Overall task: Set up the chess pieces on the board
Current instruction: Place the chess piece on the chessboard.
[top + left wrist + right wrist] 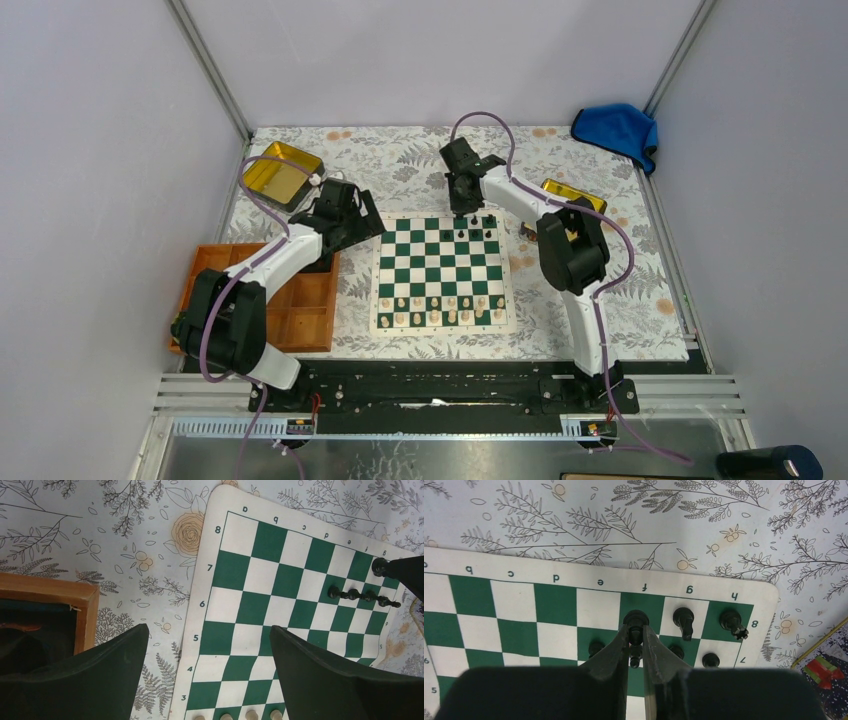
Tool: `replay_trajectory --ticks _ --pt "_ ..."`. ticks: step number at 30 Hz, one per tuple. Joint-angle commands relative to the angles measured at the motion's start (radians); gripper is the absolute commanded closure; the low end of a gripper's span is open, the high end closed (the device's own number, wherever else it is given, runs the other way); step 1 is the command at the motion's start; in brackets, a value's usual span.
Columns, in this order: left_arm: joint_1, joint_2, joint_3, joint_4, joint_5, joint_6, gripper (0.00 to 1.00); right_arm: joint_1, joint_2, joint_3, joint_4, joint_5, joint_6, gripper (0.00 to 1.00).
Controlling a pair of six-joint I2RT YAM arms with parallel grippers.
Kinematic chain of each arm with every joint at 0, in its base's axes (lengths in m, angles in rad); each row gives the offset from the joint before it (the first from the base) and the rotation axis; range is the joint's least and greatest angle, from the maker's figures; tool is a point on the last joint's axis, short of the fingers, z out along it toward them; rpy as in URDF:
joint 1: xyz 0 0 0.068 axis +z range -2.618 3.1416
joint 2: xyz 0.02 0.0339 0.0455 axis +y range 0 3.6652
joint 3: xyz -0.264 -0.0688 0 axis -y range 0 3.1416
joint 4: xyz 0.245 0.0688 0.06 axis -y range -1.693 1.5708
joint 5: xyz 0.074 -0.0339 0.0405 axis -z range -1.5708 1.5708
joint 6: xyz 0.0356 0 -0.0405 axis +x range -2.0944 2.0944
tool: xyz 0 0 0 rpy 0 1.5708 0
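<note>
Black round-headed piece (635, 619) sits pinched in right claw (635, 632) at board's (524, 562) twelve o'clock edge; left claw (208, 630) gapes wide.

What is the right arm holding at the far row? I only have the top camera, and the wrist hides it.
Observer: The right gripper has its jaws shut on a black piece, over the green f8 square.
Operator: Are g8 and h8 filled?
Observer: Yes. The right wrist view shows a g8 piece and an h8 piece, both standing.
Operator: Is the left arm carrying anything?
Observer: No. The left gripper hangs with its jaws wide open and empty, above the board at its a-file edge.
</note>
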Motion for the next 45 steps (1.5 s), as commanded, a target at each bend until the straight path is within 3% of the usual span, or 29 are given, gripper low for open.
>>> replay_trajectory --ticks 1,16,27,38,45 --pt "0.005 -0.033 -0.012 0.025 -0.028 -0.014 0.01 -0.013 0.018 0.007 0.014 -0.018 -0.014 1.0" --pt "0.003 -0.032 -0.022 0.025 -0.029 -0.016 0.01 -0.013 0.031 -0.026 0.033 -0.039 -0.008 1.0" --pt "0.002 -0.027 -0.025 0.03 -0.024 -0.013 0.01 -0.013 0.032 -0.053 0.042 -0.038 -0.008 0.93" --pt "0.002 -0.027 -0.028 0.035 -0.019 -0.009 0.01 -0.014 0.022 -0.067 0.056 -0.044 -0.016 0.79" --pt "0.002 -0.025 -0.024 0.038 -0.018 -0.005 0.01 -0.014 0.005 -0.057 0.063 -0.043 -0.036 0.65"
